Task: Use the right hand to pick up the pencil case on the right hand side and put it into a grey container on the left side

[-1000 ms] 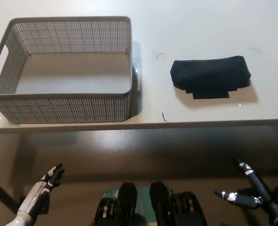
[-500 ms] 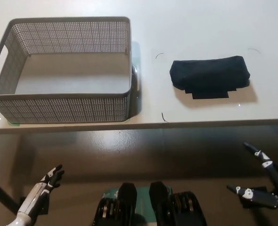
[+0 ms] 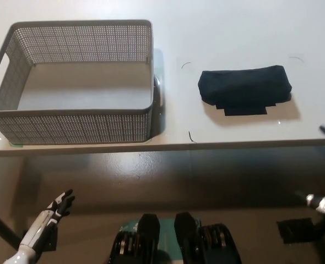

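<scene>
The black pencil case (image 3: 245, 91) lies flat on the right part of the white table. To its left stands the grey mesh container (image 3: 69, 126), with nothing inside. My black right hand (image 3: 320, 203) shows only at the far right edge, at the table's front edge and well clear of the pencil case. Its fingers are spread apart and hold nothing. My white left hand (image 3: 48, 219) rests low at the lower left, under the table's level, open with nothing in it.
The table's front edge (image 3: 168, 147) runs across the middle of the picture, with dark floor below it. Thin corner marks (image 3: 187, 64) are drawn on the table around the pencil case.
My right hand has moved right and upward, from the lower right toward the table's edge, and now sits mostly out of the picture. The left hand has barely shifted.
</scene>
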You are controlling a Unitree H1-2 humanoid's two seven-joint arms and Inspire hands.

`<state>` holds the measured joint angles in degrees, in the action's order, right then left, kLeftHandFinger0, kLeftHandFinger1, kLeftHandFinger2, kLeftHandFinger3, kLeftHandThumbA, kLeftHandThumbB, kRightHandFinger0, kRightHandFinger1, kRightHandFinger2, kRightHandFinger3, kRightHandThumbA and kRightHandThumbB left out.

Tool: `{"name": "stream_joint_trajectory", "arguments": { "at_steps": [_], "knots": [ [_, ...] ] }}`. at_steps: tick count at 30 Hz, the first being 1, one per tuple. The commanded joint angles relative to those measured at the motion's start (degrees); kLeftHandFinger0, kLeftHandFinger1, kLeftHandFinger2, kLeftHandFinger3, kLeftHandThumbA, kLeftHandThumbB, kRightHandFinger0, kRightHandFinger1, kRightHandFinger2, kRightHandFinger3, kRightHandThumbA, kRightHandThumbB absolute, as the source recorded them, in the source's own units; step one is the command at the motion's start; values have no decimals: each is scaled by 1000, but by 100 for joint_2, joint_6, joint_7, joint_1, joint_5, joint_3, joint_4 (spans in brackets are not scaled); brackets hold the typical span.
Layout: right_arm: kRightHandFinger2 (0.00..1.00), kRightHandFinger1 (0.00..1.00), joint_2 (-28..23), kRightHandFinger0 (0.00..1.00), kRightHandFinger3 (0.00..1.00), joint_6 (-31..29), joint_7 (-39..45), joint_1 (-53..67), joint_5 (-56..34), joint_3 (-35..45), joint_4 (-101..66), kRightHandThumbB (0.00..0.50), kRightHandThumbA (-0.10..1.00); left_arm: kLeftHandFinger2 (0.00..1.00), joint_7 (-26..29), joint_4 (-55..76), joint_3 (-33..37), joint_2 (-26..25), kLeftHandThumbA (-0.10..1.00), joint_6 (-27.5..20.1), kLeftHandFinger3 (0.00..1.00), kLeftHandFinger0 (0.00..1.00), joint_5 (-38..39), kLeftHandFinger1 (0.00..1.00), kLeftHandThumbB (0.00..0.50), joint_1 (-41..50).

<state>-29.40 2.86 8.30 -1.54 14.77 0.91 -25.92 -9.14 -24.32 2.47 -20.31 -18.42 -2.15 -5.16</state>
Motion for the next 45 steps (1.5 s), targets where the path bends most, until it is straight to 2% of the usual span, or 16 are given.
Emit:
{"name": "stream_joint_trajectory", "arguments": {
  "at_steps": [1,3,6,8,10,13,15,17,21,25,26,32,36,42,45],
  "knots": [
    [1000,1000,-241,1000,1000,340,193,-486,456,99,-174,315,918,1000,-111,145,11,-180,1000,-229,1000,997,-109,1000,263,-81],
    [1000,1000,-343,1000,1000,437,288,-713,621,57,-118,306,923,1000,-128,149,13,-181,1000,-238,1000,998,-110,1000,244,-70],
    [1000,1000,-437,1000,1000,551,417,-1054,662,7,66,317,904,1000,-148,150,25,-199,1000,-276,1000,993,-152,1000,245,-61],
    [1000,1000,-513,1000,1000,735,566,-1412,733,-72,225,342,896,1000,-165,142,15,-196,1000,-269,1000,983,-135,1000,262,-66],
    [1000,1000,-599,1000,1000,781,685,-1810,920,-219,484,336,875,1000,-177,121,16,-197,1000,-283,1000,987,-147,1000,249,-60],
    [1000,1000,-659,1000,1000,633,714,-2246,987,-385,926,369,833,1000,-190,77,17,-196,1000,-309,1000,991,-156,1000,254,-77],
    [1000,1000,-747,1000,1000,716,908,-2620,1189,-618,1232,425,799,1000,-208,29,18,-189,1000,-353,1000,993,-149,1000,264,-54],
    [1000,1000,-804,1000,1000,775,1111,-3101,1463,-929,1591,458,789,1000,-241,55,6,-176,1000,-294,1000,992,-108,1000,272,-42],
    [1000,1000,-779,1000,1000,922,1320,-3688,1750,-1326,2054,466,755,1000,-262,139,-6,-179,1000,-229,1000,1000,-109,1000,273,39],
    [1000,1000,-639,1000,1000,684,1280,-4349,1998,-1751,2967,493,785,1000,-246,102,-2,-178,1000,-287,1000,1000,-149,1000,276,85],
    [1000,1000,-615,1000,1000,685,1291,-4450,2034,-1826,3097,499,789,1000,-242,112,-1,-176,1000,-284,1000,1000,-155,1000,290,94],
    [1000,1000,-337,1000,1000,794,1548,-5323,2374,-2475,4224,500,872,1000,-281,134,2,-170,1000,-197,1000,1000,-120,1000,319,122],
    [1000,1000,-174,1000,1000,880,1751,-5769,2540,-2805,4781,500,875,1000,-293,89,0,-168,1000,-255,1000,1000,-99,1000,334,169],
    [1000,1000,98,1000,1000,1037,2066,-6314,2316,-2864,5436,500,824,1000,-277,140,13,-200,1000,-225,1000,1000,-169,1000,371,179],
    [1000,1000,230,1000,1000,1009,2127,-6525,2257,-2873,5805,500,820,1000,-263,151,20,-184,1000,-213,1000,1000,-190,1000,355,171]
  ]
}}
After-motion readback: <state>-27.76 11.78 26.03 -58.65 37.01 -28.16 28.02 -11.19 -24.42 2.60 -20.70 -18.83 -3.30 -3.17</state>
